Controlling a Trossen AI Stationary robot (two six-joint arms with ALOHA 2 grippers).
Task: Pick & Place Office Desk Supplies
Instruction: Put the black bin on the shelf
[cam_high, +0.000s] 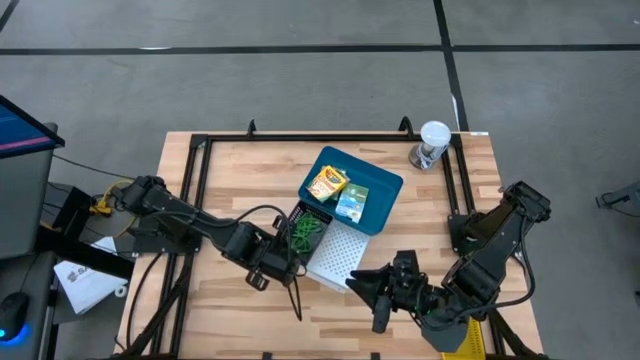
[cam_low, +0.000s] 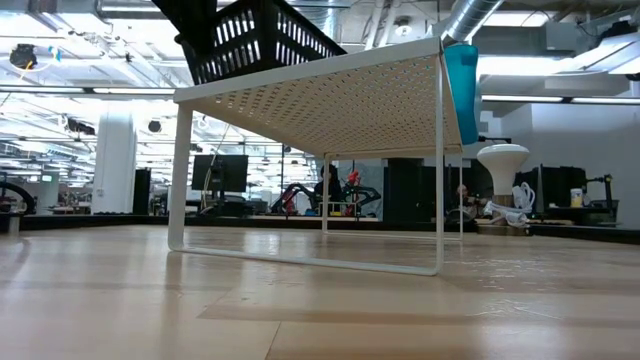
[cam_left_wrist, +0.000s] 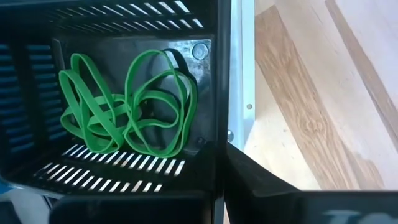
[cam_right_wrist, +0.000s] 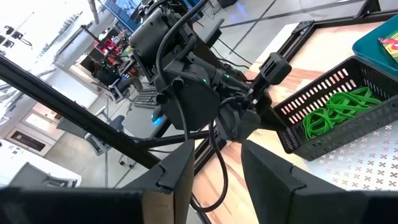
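From where I'm standing, the left pincer (cam_high: 272, 268) is clenched on the black basket's (cam_high: 303, 232) near wall, green rubber bands (cam_high: 303, 235) lying just inside, while the right pincer (cam_high: 385, 287) waits slack nearby.

Wooden table (cam_high: 250, 170) — on it a white perforated shelf (cam_high: 338, 255) and a lamp (cam_high: 433, 143).
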